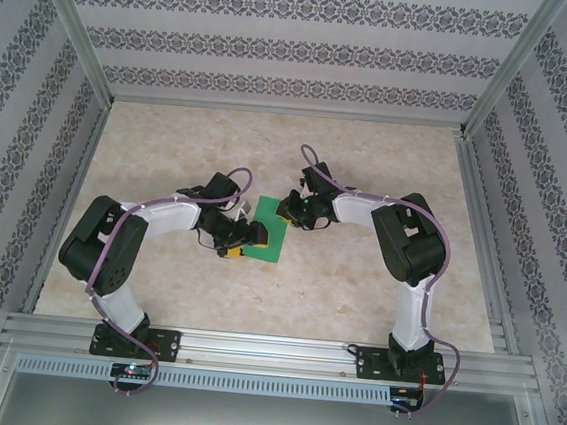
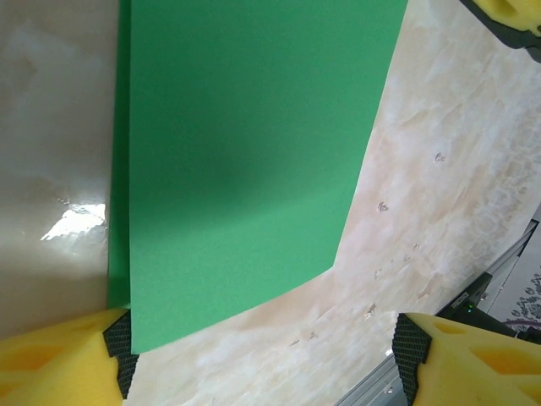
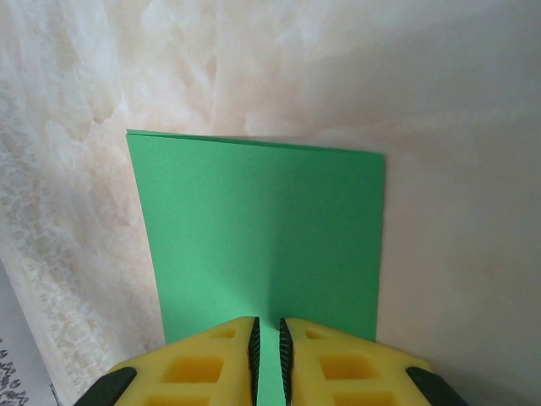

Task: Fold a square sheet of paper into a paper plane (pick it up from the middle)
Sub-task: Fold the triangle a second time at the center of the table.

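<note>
The square sheet of paper (image 1: 270,233) is bright green and lies on the marble table, doubled over, with two layers showing at its far edge (image 3: 254,139). My right gripper (image 1: 289,213) sits at the sheet's near-middle edge in its wrist view. Its jaws (image 3: 268,342) are nearly together, with a strip of the green paper between them. My left gripper (image 1: 247,239) is open over the paper's other end. In the left wrist view its fingers (image 2: 51,364) stand wide apart, and one pad touches the paper's corner (image 2: 148,330).
Marble-patterned tabletop (image 1: 368,170) surrounds the paper, with patterned walls on three sides. An aluminium rail (image 1: 270,350) runs along the near edge by the arm bases. A yellow fingertip of the right gripper (image 2: 507,17) shows in the left wrist view.
</note>
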Robot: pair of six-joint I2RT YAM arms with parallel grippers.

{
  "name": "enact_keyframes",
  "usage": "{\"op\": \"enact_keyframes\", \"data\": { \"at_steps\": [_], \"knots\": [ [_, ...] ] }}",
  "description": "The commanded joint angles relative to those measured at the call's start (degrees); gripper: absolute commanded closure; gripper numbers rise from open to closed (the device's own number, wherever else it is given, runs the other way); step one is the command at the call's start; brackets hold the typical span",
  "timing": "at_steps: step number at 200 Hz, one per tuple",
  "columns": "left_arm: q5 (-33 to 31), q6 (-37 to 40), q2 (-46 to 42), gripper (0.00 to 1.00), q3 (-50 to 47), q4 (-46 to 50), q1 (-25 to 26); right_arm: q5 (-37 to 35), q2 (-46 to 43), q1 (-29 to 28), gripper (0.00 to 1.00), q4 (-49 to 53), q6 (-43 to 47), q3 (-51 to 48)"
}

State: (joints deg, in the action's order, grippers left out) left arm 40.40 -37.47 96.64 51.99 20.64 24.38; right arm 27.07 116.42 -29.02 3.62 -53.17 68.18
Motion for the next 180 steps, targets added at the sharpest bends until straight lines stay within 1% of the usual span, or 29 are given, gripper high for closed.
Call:
{"op": "enact_keyframes", "data": {
  "at_steps": [1, 18, 39, 66, 101, 130, 180],
  "knots": [
    [2.26, -0.40, -1.24, 0.22, -0.77, -1.84, 0.42, -2.21, 1.35, -0.16, 0.82, 4.06, 0.87, -1.78],
    [3.73, -1.51, -0.93, 0.24, -1.17, -3.94, 0.48, -2.11, 1.44, -0.25, 0.83, 4.02, 0.87, -1.90],
    [3.87, -1.94, -0.93, 0.28, -0.98, -4.74, 0.44, -1.79, 1.40, -0.25, 0.84, 3.79, 1.02, -1.83],
    [1.29, -1.30, -0.93, 0.33, -0.61, -3.04, 0.43, 0.05, -0.11, -0.15, 0.87, 2.09, 3.02, -1.61],
    [2.02, -1.38, -0.88, 0.32, -1.83, -5.13, 0.40, 5.71, -5.09, -0.16, 0.87, -2.31, 6.95, -1.56],
    [1.88, 0.61, -1.19, 0.30, -1.98, -6.59, 0.37, 9.30, -7.86, -0.87, 0.87, -4.49, 6.75, -4.30],
    [2.49, 2.34, -0.24, 0.30, -1.69, -8.51, -0.46, 10.40, -10.17, -3.81, 0.87, -5.32, 4.63, -10.78]
  ]
}}
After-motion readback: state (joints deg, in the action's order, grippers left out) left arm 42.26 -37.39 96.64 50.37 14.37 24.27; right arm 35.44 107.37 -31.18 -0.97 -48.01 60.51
